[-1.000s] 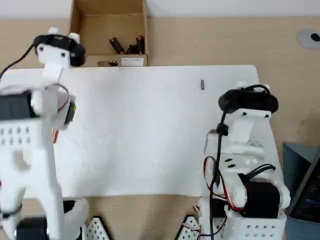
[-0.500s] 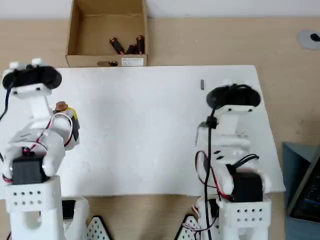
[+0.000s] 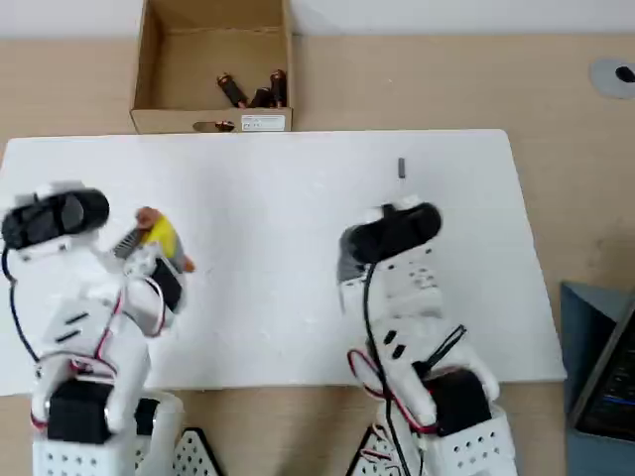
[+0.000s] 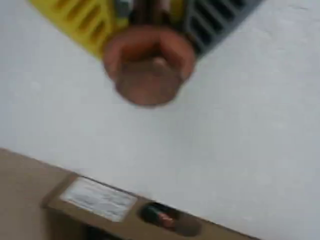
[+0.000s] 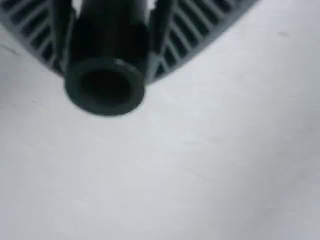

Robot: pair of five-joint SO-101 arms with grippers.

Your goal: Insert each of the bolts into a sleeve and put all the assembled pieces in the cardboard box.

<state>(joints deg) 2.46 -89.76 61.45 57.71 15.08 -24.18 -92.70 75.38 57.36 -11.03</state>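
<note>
My left gripper (image 3: 159, 241) hangs over the left part of the white mat, shut on a copper-coloured bolt (image 3: 148, 216). In the left wrist view the bolt's round head (image 4: 148, 67) sticks out between the yellow finger (image 4: 75, 22) and the grey finger (image 4: 220, 20). My right gripper (image 5: 107, 20) is shut on a black sleeve (image 5: 105, 87) whose open end faces the camera, just above the mat. From above, the right arm's wrist (image 3: 392, 233) covers that gripper near the mat's middle. The cardboard box (image 3: 149, 79) stands at the back left with several assembled pieces (image 3: 253, 91) inside.
The white foam mat (image 3: 278, 297) covers most of the table. A small grey piece (image 3: 402, 168) lies on it at the back right. A grey disc (image 3: 613, 74) sits at the far right corner, and a dark object (image 3: 600, 367) at the right edge. The box's front wall (image 4: 100, 205) shows beyond the bolt.
Both arms have drawn back toward the near edge. The left one moved a little to the right with the bolt in its grip; the right one shifted left toward the mat's middle.
</note>
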